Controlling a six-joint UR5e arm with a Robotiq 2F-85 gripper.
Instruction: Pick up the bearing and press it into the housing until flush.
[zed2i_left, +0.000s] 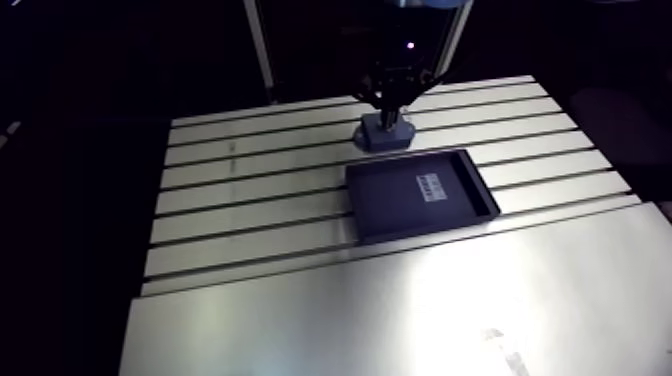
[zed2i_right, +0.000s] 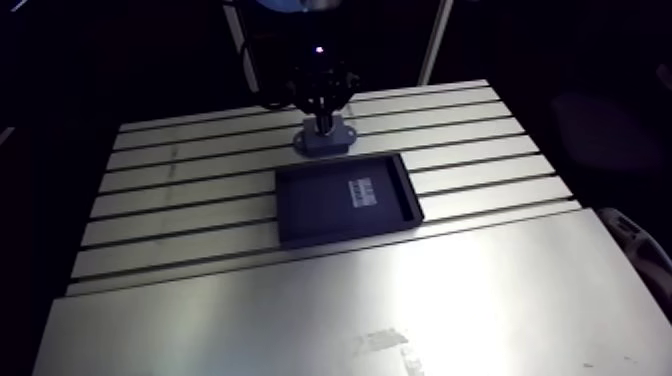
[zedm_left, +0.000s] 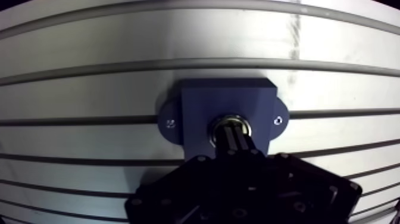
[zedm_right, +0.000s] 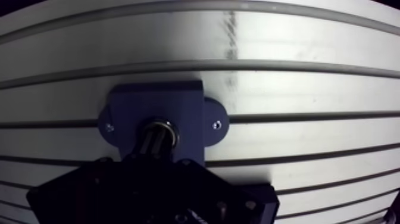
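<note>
From my station, the slotted table (zedm_left: 89, 89) stretches left of the housing (zedm_left: 199, 107) in bright metal bands split by dark grooves, dully reflective. The housing, a blue block with an ear on each side, sits flat on the table across one groove. Its left ear carries a small screw (zedm_left: 171, 124). In its round bore sits the bearing (zedm_left: 229, 118), a shiny ring. The gripper (zedm_left: 234, 132) stands over the housing with its fingers pressed together, tips down at the bearing. I cannot tell whether the ring is flush. The right ear holds a second screw (zedm_left: 277, 120). In the arm view a dark tray (zed2i_left: 390, 205) lies just apart from the housing on its camera side. Farther from the housing on that side, a smooth plate (zed2i_left: 400, 310) covers the grooves.
</note>
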